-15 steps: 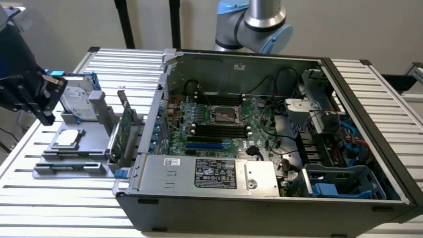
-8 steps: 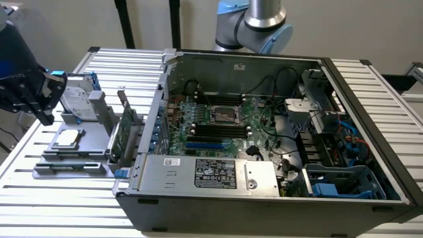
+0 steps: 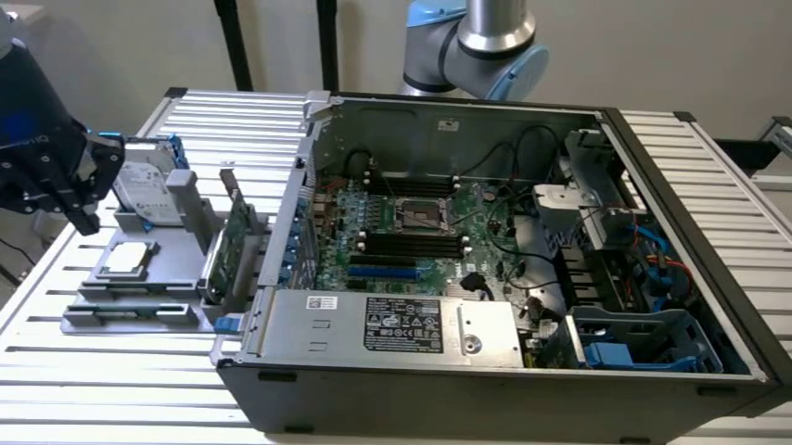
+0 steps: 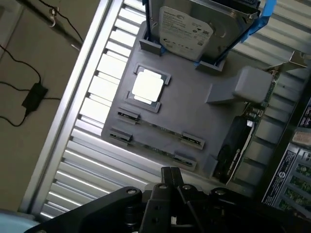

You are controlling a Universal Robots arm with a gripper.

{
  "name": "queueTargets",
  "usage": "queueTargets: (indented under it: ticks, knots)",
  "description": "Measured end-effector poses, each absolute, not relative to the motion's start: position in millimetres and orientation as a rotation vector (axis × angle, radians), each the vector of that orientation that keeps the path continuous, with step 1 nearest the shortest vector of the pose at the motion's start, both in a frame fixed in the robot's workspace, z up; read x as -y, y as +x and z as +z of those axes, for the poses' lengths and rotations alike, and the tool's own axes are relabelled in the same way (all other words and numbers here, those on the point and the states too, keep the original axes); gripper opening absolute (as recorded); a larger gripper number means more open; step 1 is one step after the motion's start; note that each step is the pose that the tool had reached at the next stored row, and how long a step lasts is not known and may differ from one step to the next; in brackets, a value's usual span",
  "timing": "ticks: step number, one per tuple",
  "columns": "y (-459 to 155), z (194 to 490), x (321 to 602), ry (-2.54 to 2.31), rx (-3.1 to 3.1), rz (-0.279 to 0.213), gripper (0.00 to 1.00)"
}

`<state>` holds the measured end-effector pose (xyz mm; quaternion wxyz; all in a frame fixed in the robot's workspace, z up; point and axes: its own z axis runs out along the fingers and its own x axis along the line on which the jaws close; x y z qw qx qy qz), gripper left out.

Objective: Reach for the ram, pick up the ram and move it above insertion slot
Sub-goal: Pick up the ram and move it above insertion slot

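The ram [image 4: 154, 147] stands on edge as a thin dark strip in the clip slots of a grey holder tray [image 4: 194, 104], at the tray's front [image 3: 129, 310] in the exterior view. My gripper [image 3: 82, 221] hangs at the exterior view's left, above the table beside the tray and higher than the ram, touching nothing. In the wrist view its fingers [image 4: 171, 177] are pressed together with nothing between them, a short way from the ram slots. The black memory slots [image 3: 409, 243] lie on the motherboard inside the open computer case.
The tray also carries an upright silver hard drive [image 3: 146, 190], a square processor chip [image 3: 128, 261] and a taller green card [image 3: 236, 246] with a metal bracket. The open case [image 3: 495, 371] stands to the exterior view's right of the tray on a slatted metal table [image 3: 111, 389]. Cables lie on the floor [image 4: 29, 92].
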<state>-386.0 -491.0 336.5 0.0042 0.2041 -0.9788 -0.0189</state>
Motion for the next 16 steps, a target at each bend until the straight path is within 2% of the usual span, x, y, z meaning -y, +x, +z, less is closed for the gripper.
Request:
queueTargets:
  ticks: [16]
  knots:
    - [-386.0,336.5,491.0,1.077,2.936,-0.056,0.11]
